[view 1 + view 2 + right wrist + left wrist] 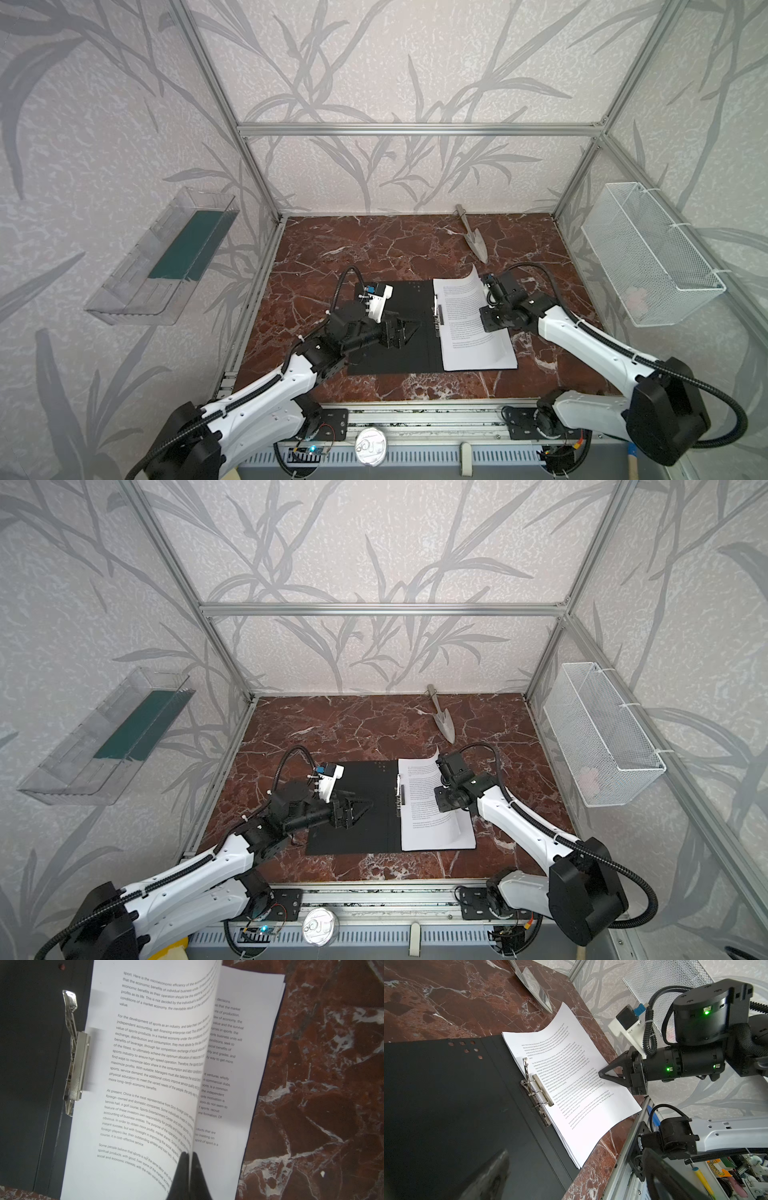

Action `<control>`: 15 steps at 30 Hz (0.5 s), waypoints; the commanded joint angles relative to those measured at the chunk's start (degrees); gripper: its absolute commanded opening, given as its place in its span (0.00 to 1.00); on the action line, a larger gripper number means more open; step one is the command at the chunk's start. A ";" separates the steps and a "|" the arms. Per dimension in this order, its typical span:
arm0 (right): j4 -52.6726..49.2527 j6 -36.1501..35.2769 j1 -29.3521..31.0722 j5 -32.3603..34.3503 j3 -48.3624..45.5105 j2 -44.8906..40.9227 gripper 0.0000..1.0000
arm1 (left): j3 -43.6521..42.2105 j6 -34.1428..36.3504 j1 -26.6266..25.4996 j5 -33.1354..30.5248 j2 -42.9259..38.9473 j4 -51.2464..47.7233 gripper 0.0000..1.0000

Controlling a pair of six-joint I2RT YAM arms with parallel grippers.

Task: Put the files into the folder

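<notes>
Between the right gripper's (pixel 190 1159) two black wedge-shaped fingers (pixel 180 1169), which are pressed together, sits the free edge of the top sheet (pixel 162 1043). It is thin white paper, pinched and raised so that it bows in a smooth curve. Beneath those fingers the rest of the files (pixel 239 1088) lie flat as a neat white stack printed with dense black text, on the right half of the open folder (pixel 446 1095), a matte-black flat rectangle. Just past the stack's inner edge, away from the fingertips, a shiny knurled metal clip (pixel 80 1064) runs along the spine. Across the spine the left gripper (pixel 359 810) hangs over the bare left cover, its triangular fingers spread wide and holding nothing. It seems just clear of the cover, though the view is poor. Farther off, on the glossy red-brown veined marble table (pixel 322 1084), lies a pointed steel trowel (pixel 474 243).
</notes>
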 commanded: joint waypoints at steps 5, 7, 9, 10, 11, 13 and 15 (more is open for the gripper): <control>1.41 2.08 0.33 -1.83 -0.86 -0.85 0.03 | 1.91 1.08 -0.41 -0.63 0.12 0.15 0.99; 1.44 2.26 0.31 -1.85 -0.85 -0.75 0.03 | 1.93 1.06 -0.36 -0.61 0.13 0.12 0.99; 1.68 2.50 0.26 -2.10 -1.04 -0.84 0.03 | 1.90 1.09 -0.38 -0.66 0.11 0.10 0.99; 1.82 2.60 0.34 -2.32 -1.12 -0.92 0.04 | 1.91 1.10 -0.43 -0.60 0.12 0.08 0.99; 2.04 2.69 0.25 -2.55 -1.22 -0.93 0.05 | 1.90 1.06 -0.49 -0.54 0.10 0.12 0.99; 2.14 2.79 0.31 -2.64 -1.37 -1.02 0.09 | 1.97 1.11 -0.44 -0.61 0.17 0.08 0.99; 2.09 2.87 0.34 -2.55 -1.39 -1.02 0.13 | 2.01 1.14 -0.45 -0.66 0.10 0.12 0.99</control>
